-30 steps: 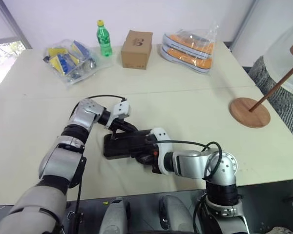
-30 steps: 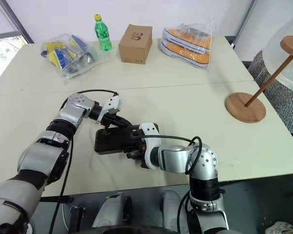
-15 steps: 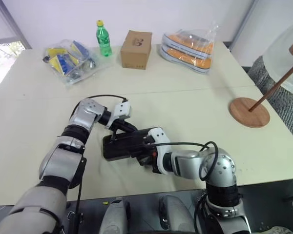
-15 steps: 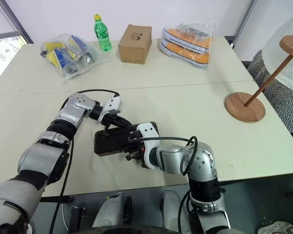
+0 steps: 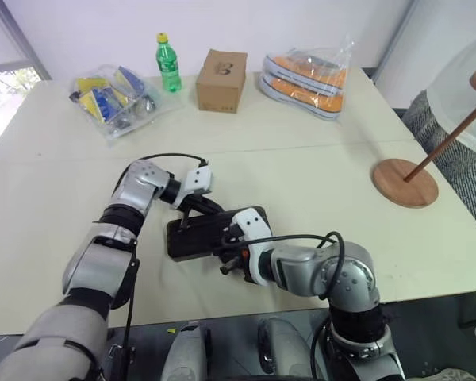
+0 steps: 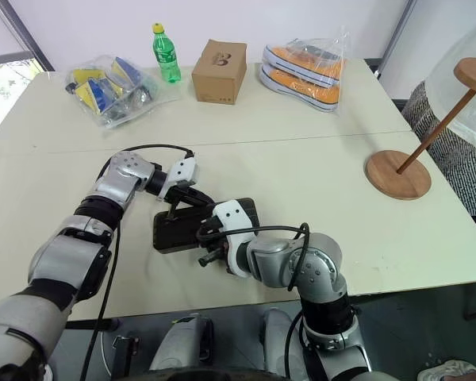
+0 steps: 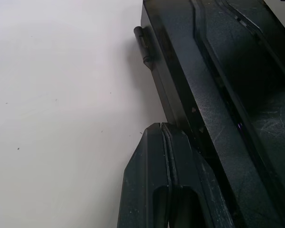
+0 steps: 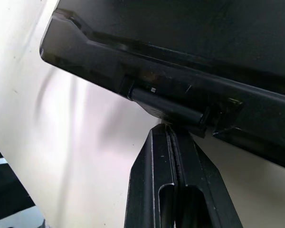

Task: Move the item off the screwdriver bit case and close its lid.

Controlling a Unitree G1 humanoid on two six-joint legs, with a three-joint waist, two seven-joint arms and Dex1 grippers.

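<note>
The screwdriver bit case (image 5: 214,234) lies flat on the bench (image 5: 301,167) with the lid down. Both jaws are pinched together, empty: left gripper (image 7: 162,130) touches its far edge, right gripper (image 8: 167,129) sits at the latch tab (image 8: 167,108). The wooden stand (image 5: 416,171) is well off to the right.

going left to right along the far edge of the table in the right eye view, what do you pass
bag of blue and yellow items → green bottle → cardboard box → bagged orange shoes

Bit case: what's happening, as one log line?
case: lid down | left gripper: shut, far edge | right gripper: shut, near-edge latch | wooden stand: aside
</note>
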